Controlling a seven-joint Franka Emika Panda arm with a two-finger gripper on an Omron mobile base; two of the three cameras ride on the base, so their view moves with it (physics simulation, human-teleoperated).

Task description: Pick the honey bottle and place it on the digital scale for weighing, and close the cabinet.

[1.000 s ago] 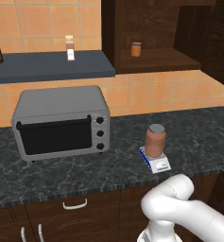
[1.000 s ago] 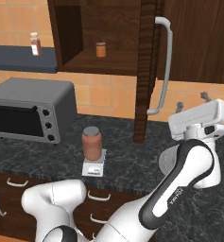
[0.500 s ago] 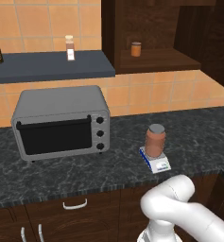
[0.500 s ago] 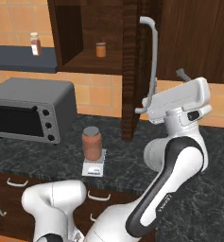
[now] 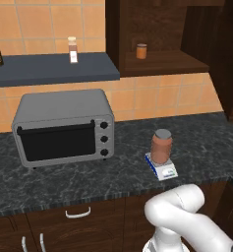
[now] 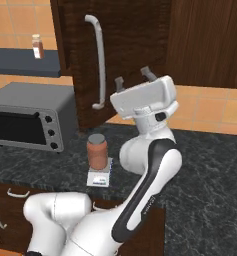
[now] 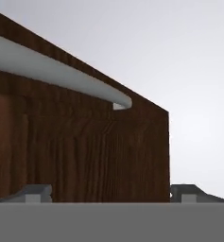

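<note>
Honey bottle (image 6: pixel 97 150) sits on the digital scale (image 6: pixel 99 177), centre-left of frame. The tool (image 6: pixel 134 80), fingers apart and empty, presses the cabinet door (image 6: pixel 80 60). Risk: it slips off the door's edge, or the elbow knocks the bottle.

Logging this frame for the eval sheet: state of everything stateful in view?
honey bottle: upright on the digital scale, lid on
cabinet door: partly swung in, not yet shut
gripper: open, empty, against the door face
toaster oven: door closed
small orange jar: upright on cabinet shelf
</note>
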